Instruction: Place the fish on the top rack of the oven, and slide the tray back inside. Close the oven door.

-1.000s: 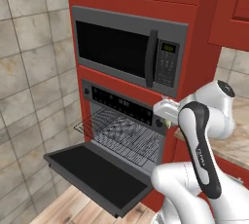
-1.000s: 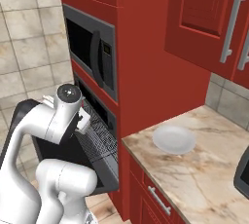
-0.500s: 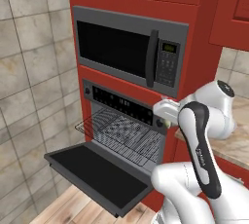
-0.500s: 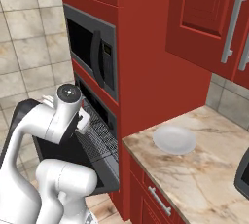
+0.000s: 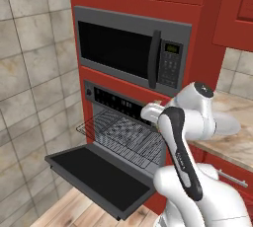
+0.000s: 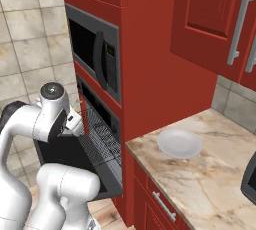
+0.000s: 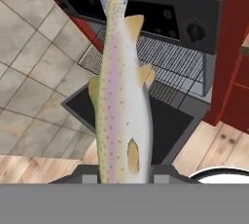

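The two-finger gripper is clamped on the slim, speckled grey-beige fish, which points toward the wide dark-grey oven. The grey wire-grid top rack is pulled out above the lowered flat dark-grey oven door. An early release would probably drop the fish onto the door. Compared with the earlier frames, the arm's pose appears unchanged.

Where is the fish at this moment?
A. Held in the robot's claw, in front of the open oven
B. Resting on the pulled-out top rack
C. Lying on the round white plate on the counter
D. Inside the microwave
A: in the hand view the fish rises straight from the claw, with the pulled-out top rack and the lowered oven door beyond it.
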You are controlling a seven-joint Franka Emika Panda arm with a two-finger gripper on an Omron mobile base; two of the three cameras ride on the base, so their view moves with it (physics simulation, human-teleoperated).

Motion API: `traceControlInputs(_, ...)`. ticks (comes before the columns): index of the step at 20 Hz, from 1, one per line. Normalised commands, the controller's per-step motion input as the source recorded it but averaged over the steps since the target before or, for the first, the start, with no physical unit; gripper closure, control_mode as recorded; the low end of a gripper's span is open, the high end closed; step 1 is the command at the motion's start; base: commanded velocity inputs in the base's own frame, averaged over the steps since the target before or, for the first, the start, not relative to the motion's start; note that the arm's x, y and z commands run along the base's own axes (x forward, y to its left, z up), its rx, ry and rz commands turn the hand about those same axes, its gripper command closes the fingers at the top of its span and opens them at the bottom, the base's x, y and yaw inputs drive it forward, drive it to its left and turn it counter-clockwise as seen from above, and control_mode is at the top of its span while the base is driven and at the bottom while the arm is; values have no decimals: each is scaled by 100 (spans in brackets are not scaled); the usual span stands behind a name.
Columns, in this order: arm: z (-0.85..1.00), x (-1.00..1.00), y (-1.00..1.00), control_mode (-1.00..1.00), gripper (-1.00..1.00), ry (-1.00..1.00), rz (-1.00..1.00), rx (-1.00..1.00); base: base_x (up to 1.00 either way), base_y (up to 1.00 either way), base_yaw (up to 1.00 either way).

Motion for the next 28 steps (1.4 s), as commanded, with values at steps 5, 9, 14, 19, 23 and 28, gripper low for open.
traceControlInputs(5,-20,46,46,-100,100,0,-12,-10,0,0,0)
traceControlInputs(9,-11,57,27,-100,100,0,-8,-4,0,0,0)
traceControlInputs(14,-36,55,6,-100,100,13,-1,0,0,0,0)
traceControlInputs(19,-64,66,16,-100,100,30,0,0,0,0,0)
traceControlInputs(23,-46,54,26,-100,100,18,0,-1,0,0,0)
traceControlInputs(28,-34,35,21,-100,100,5,-3,-5,0,0,0)
